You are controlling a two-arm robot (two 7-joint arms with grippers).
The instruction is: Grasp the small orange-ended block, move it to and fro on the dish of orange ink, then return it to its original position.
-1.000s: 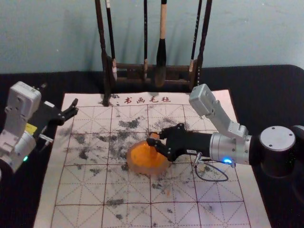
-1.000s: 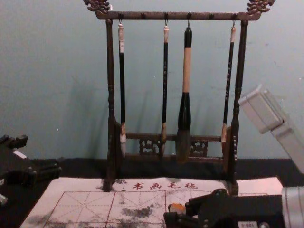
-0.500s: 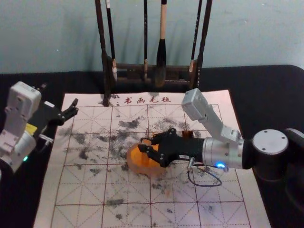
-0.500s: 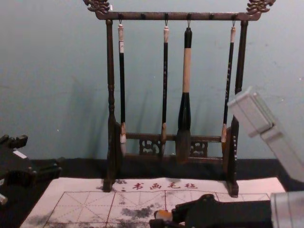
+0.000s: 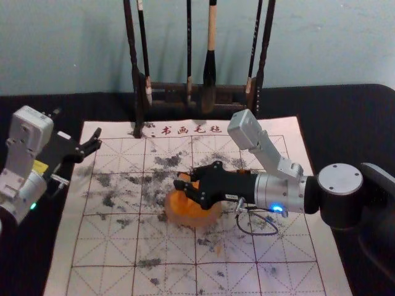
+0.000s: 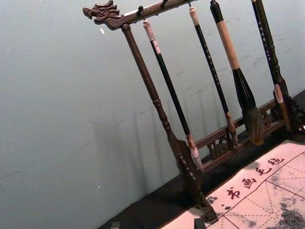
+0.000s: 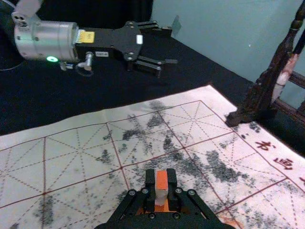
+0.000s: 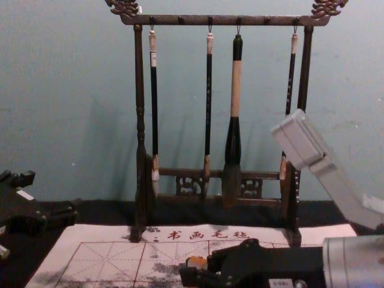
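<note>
- One block (image 7: 161, 192), small, orange-ended, held in R gripper (image 5: 183, 180) over the far part of the ink dish (image 5: 176, 216). Whether its underside meets the ink: can't tell.
- R gripper: I find both fingers clamped on the block, one per side, orange end showing between the tips.
- L gripper (image 5: 95, 139): parked off the mat's left edge, fingers apart, nothing held. No action req'd.
- Handling, my est.: block light, stiff, prob. wood or similar. Dry sides should grip OK; inked faces likely slick, so I'd keep pads (image 7: 150, 179) on the flat sides, high up, clear of the wet end. Mod. squeeze is enough; too much could pop it out.
- Dish: looks shallow, prob. light. Excess down-force may drag or tip it; I'd hold strokes short, level, inside the rim.
- Step, as I judge it: inking in progress, approx. mid-task; return to orig. pos. outstanding.
- Orange-brown item (image 5: 242, 172) just behind R gripper, partly hidden, ID unconfirmed. I'd keep wrist clear.
- Brush rack (image 8: 139, 120) stands behind the mat (image 5: 105, 246), brushes hanging. No contact w/ either gripper.
</note>
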